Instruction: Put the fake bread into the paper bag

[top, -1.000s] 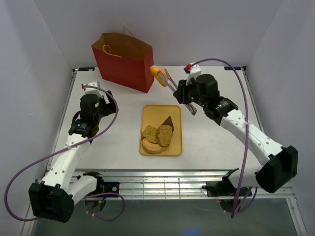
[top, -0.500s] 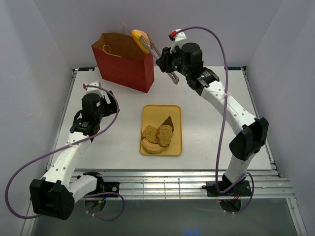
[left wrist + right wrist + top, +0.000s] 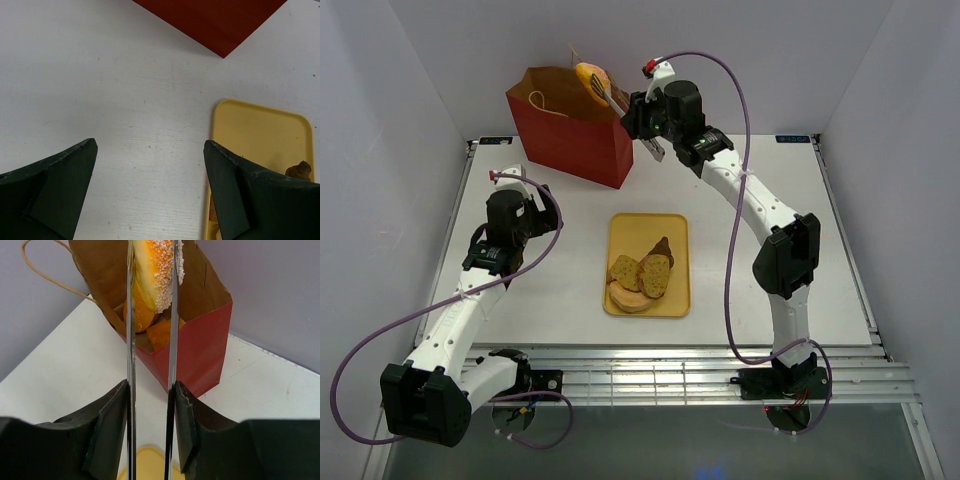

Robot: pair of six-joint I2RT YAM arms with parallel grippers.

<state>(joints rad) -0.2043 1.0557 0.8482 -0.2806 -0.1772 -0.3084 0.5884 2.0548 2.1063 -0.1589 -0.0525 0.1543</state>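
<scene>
A glossy orange roll with a sugared edge (image 3: pixel 588 78) (image 3: pixel 152 270) is pinched at the tip of metal tongs (image 3: pixel 617 100) (image 3: pixel 131 365), right over the open mouth of the red paper bag (image 3: pixel 570 135) (image 3: pixel 200 347). My right gripper (image 3: pixel 642 120) (image 3: pixel 151 387) is shut on the tongs' two arms. Down inside the bag lie other orange bread pieces (image 3: pixel 162 332). On the yellow tray (image 3: pixel 650 225) (image 3: pixel 260 130) rest tan speckled slices (image 3: pixel 640 272), a pale bun (image 3: pixel 632 298) and a brown piece (image 3: pixel 663 246) (image 3: pixel 300 171). My left gripper (image 3: pixel 508 190) (image 3: pixel 150 145) hangs open over bare table left of the tray, holding nothing.
The bag stands at the table's back left, against the rear wall, with its string handles (image 3: pixel 548 103) sticking up. The right arm stretches across the table's back half. Walls close in on the left, right and rear.
My right arm has swung the tongs and roll up and to the left, from beside the bag's right edge to above its mouth. The left arm has barely moved.
</scene>
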